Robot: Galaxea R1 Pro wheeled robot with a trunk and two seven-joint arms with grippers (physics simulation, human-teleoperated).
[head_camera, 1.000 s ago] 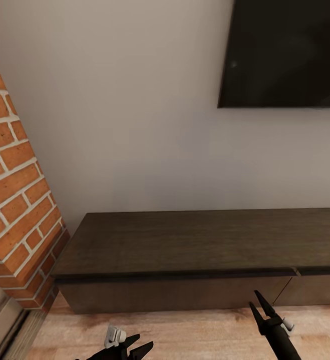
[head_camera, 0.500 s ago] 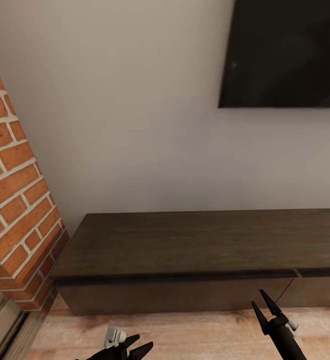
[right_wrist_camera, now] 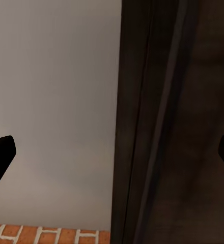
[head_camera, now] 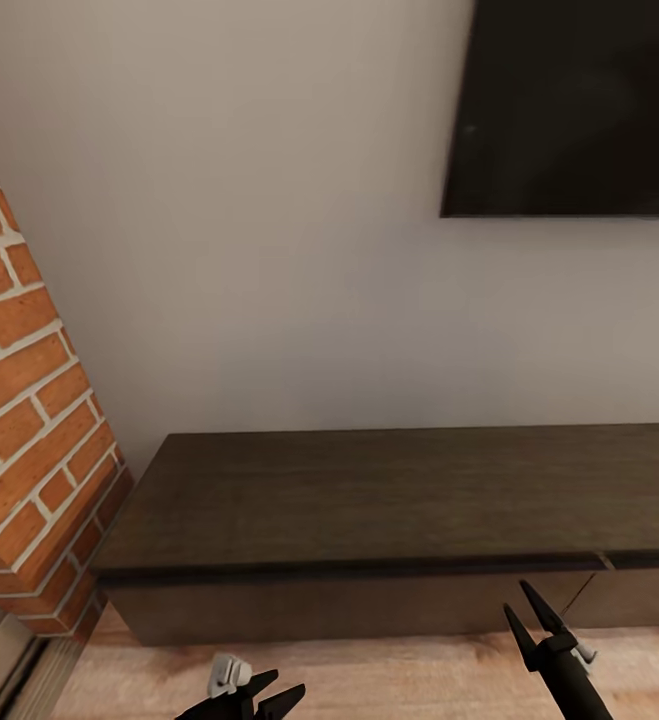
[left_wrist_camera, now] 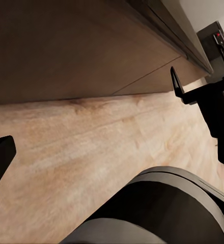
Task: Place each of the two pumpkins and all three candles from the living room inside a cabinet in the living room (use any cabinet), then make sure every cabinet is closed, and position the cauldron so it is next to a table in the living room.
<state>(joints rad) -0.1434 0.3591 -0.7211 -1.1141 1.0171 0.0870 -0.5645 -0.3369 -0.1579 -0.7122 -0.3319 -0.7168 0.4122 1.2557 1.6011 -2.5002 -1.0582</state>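
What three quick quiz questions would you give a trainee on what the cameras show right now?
1. True or false: the drawer fronts of the long low dark brown wooden cabinet look closed.
2. Which claw is nearer the seam between two drawer fronts: A, the left claw, or B, the right claw?
3. Fill in: the black wall TV hangs ____ the cabinet.

Key: 1 true; 2 B; 3 above.
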